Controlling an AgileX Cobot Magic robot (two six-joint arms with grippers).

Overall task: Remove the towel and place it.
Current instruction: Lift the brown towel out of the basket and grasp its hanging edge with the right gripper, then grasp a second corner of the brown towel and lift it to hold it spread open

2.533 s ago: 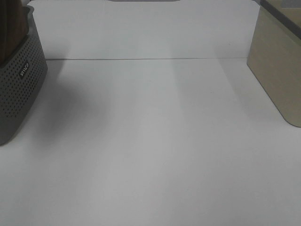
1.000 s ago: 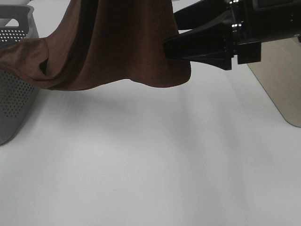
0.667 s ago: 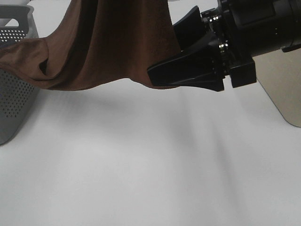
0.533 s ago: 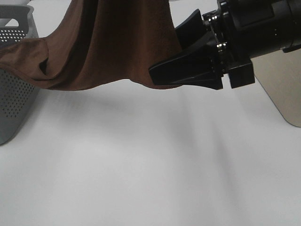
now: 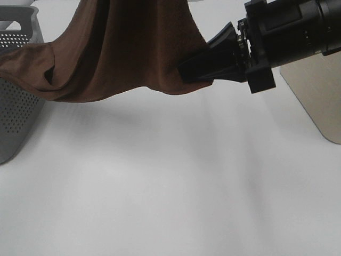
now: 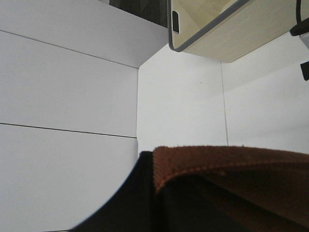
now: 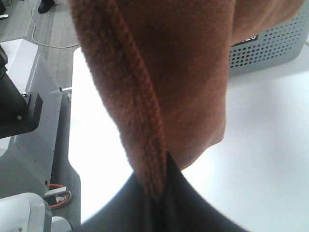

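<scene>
The dark brown towel hangs in the air over the back of the white table. Its left end still drapes onto the grey perforated basket. My right gripper comes in from the right and is shut on the towel's lower right edge. In the right wrist view the towel's hem runs down into the closed right gripper. In the left wrist view, the left gripper is shut on a folded edge of the towel. The exterior view does not show the left gripper.
A beige box stands at the right edge of the table and also appears as an open beige box in the left wrist view. The grey basket sits at the table's left edge.
The towel rose out of the basket and now hangs spread. The right gripper moved in with its jaws wide and has closed them on the towel's lower right edge.
</scene>
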